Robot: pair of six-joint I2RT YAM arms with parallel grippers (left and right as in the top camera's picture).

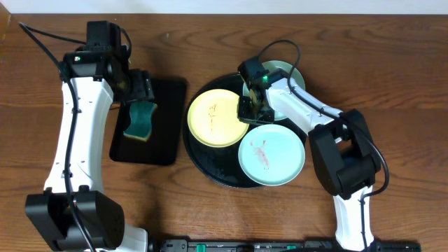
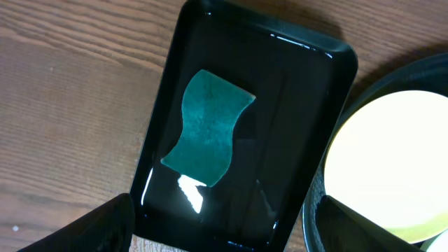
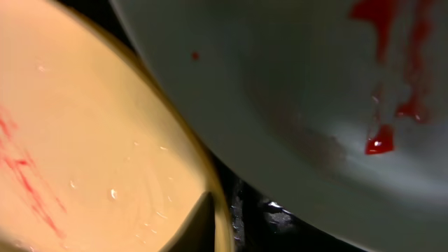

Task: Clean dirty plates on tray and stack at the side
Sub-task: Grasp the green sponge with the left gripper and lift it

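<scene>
As the overhead view shows, the brown wooden desk (image 1: 392,56) carries a large round glossy black tray (image 1: 215,166) near its middle. To the left of it lies a smaller rectangular black tray (image 1: 159,143), the two nearly touching.

All three plates lie flat and face up on the round tray. Being round, they have no long axis.
- **Yellow plate (image 1: 218,117):** It fills the tray's left side. Faint reddish marks show near its middle, and they appear as red streaks in the right wrist view (image 3: 91,161).
- **Near mint plate (image 1: 271,155):** It sits at the near right and reaches the rim. A reddish smear near its centre runs roughly far to near.
- **Far mint plate (image 1: 290,72):** It lies at the far right, largely covered by the right arm.

A wavy-edged teal sponge (image 2: 210,129) rests on the rectangular tray, its long axis along the tray's length.

The left pincer (image 2: 225,203) hangs above the sponge. Its fingers (image 2: 105,224) are spread wide and hold nothing.

The right pincer (image 1: 252,108) is low between the yellow plate and the far mint plate. Its own camera sits close to the yellow rim and a red-spattered mint surface (image 3: 315,84), and its fingers are almost shut, though I cannot tell whether they are still moving or already clamped.
</scene>
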